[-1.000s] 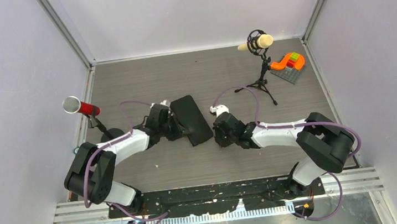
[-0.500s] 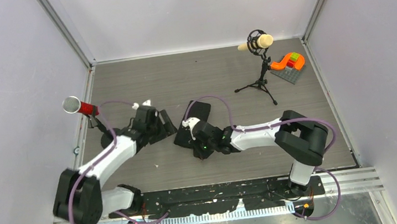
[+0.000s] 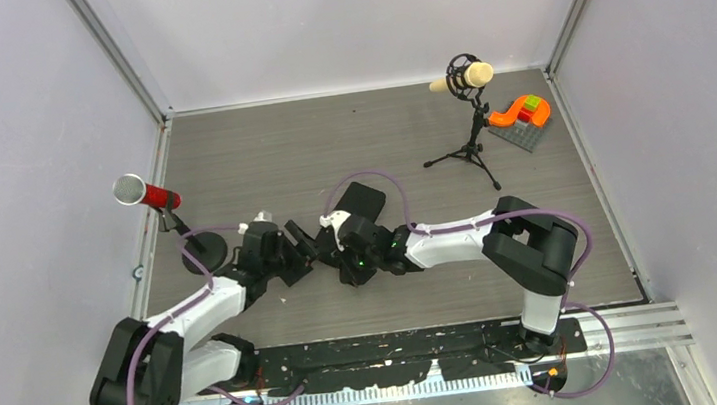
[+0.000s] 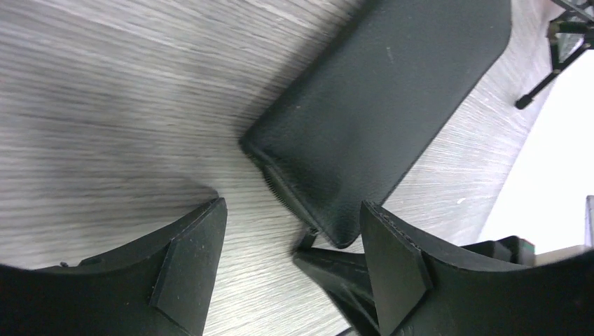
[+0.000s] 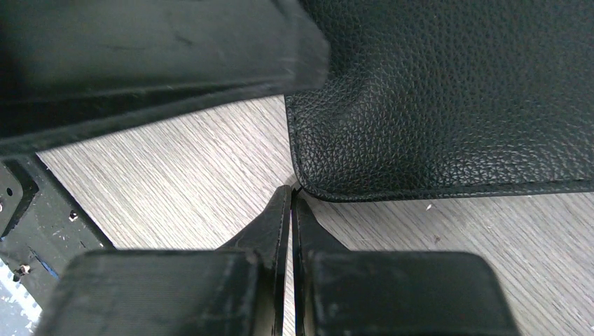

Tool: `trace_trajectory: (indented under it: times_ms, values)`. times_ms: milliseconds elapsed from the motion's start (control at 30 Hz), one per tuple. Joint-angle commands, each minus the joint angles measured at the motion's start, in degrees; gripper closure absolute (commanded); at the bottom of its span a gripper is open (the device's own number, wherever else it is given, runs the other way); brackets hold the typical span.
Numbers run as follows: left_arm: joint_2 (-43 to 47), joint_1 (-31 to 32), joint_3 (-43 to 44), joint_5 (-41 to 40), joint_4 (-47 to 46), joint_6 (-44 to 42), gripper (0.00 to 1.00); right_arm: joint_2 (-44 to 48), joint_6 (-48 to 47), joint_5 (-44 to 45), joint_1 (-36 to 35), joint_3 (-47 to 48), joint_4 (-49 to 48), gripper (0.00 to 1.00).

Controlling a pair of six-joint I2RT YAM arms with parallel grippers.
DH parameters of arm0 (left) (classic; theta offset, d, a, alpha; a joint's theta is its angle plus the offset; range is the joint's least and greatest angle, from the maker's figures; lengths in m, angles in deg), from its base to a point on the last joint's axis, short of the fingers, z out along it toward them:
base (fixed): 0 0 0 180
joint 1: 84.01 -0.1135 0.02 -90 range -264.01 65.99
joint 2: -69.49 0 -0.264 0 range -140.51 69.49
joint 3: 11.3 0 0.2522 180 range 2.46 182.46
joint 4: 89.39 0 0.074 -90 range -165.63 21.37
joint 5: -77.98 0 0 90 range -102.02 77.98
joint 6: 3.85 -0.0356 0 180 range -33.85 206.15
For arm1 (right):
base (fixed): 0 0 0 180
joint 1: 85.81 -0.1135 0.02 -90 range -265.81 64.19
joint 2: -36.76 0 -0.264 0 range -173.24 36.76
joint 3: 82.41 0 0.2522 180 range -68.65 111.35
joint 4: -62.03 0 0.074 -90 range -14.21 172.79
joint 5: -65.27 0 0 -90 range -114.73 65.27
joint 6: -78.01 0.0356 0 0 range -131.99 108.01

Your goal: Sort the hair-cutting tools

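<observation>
Two robot arms meet over a flat black case [image 3: 365, 202] at the middle of a grey wood-grain table [image 3: 259, 153], seen from above with a red microphone [image 3: 144, 193] at the left edge, a beige microphone [image 3: 462, 77] on a tripod toward the far right, and a small pile of orange toy blocks [image 3: 522, 112] beside it. From that height the left gripper [image 3: 307, 250] and the right gripper [image 3: 339, 263] merge into one dark mass at the case's near end, and the set of their jaws cannot be read. The wrist cameras fill the gap. The left wrist view shows that arm's jaws standing wide apart just above the table, gripping nothing, with the near corner of the case and its zipper edge framed between them and the pointed tips of the other gripper poking in from below. The right wrist view shows that arm's jaws pressed flat together, their tips touching the stitched rim at the rounded corner of the case. Whether a zipper tab is pinched between them cannot be told, as the contact point is too small and dark. A blurred black finger of the left gripper crosses the top of this view. The case lies flat and appears closed. The scissors and combs cannot be seen in any of the three views.
</observation>
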Motion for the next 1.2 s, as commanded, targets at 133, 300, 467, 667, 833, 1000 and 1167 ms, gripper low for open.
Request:
trace_trajectory:
  times_ms: [133,300,467,667,833,1000,1167]
  values:
    - [-6.48,2.35,-0.56,2.32,-11.13,6.02,0.33,-1.53,0.44,-0.56,-0.35,0.84,0.48,0.95]
    - [-10.06,2.55,-0.46,2.22,-10.91,6.0,0.61,-0.98,0.91,-0.14,-0.39,-0.09,0.5,0.95]
    - [-12.08,2.35,0.44,1.57,-8.94,3.85,1.0,0.63,0.41,2.24,-0.34,-1.12,3.59,0.95]
    - [-12.09,0.37,1.46,0.13,-4.05,-0.05,1.0,4.77,-1.09,10.01,0.61,-5.14,11.59,0.95]
    - [-12.41,-0.56,1.58,0.95,-3.22,-2.12,1.0,10.64,-1.58,14.02,5.94,-11.7,14.66,0.95]
    - [-12.78,-0.61,2.71,3.01,-2.15,-4.67,1.0,13.95,-3.2,15.29,12.81,-14.0,14.35,0.95]
    - [-12.21,-0.61,3.75,3.36,0.92,-6.93,1.0,13.01,-4.43,15.57,15.89,-10.66,15.51,0.95]
